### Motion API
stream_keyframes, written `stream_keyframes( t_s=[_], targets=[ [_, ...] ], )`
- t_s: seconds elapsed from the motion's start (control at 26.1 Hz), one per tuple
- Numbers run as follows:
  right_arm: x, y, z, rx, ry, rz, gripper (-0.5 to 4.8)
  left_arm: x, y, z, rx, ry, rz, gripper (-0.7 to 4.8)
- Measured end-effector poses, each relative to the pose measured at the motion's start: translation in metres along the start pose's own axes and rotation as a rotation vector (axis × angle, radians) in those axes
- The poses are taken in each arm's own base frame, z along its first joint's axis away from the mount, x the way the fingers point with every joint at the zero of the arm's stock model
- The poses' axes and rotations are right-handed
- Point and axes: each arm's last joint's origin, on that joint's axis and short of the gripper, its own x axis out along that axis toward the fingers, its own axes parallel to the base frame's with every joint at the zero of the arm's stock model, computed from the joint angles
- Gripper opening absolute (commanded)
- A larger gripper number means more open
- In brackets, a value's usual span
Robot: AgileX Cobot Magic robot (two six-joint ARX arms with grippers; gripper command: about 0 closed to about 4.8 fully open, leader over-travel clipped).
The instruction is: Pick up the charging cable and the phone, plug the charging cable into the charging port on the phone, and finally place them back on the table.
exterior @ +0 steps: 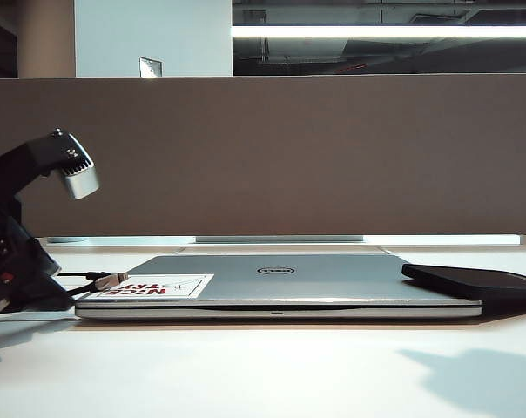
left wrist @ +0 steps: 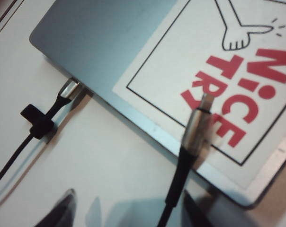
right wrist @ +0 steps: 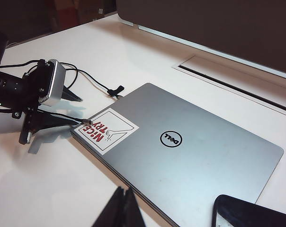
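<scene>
The charging cable [left wrist: 200, 125] lies with its silvery plug tip on the sticker corner of a shut laptop, and its black cord trails back between my left gripper's fingers. My left gripper [left wrist: 129, 210] is open, one finger on each side of the cord, low over the table [left wrist: 110, 156] by the laptop's corner. The plug [exterior: 111, 280] shows at the laptop's left end. The phone [exterior: 472, 280] rests flat on the laptop's right end, also seen in the right wrist view [right wrist: 252, 213]; its charging port is not visible. My right gripper [right wrist: 123, 198] is shut and empty, above the table near the laptop's front edge.
The silver laptop [exterior: 280, 283] carries a red NICE TRY sticker [right wrist: 105, 130]. A second black cord [left wrist: 36, 124] with a clip is plugged into the laptop's side. A grey-brown divider panel [exterior: 263, 157] closes the back. A cable slot [right wrist: 228, 80] cuts the tabletop behind the laptop.
</scene>
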Motion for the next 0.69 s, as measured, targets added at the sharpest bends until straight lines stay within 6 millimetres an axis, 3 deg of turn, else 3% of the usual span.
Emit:
stream_keyframes(
  t_s=[0.69],
  targets=[
    [-0.0001,-0.0001,0.0001,0.0,-0.001,-0.001,-0.02,0.0076,-0.0054,0.003,0.081,-0.013,-0.023,2.77]
  ],
)
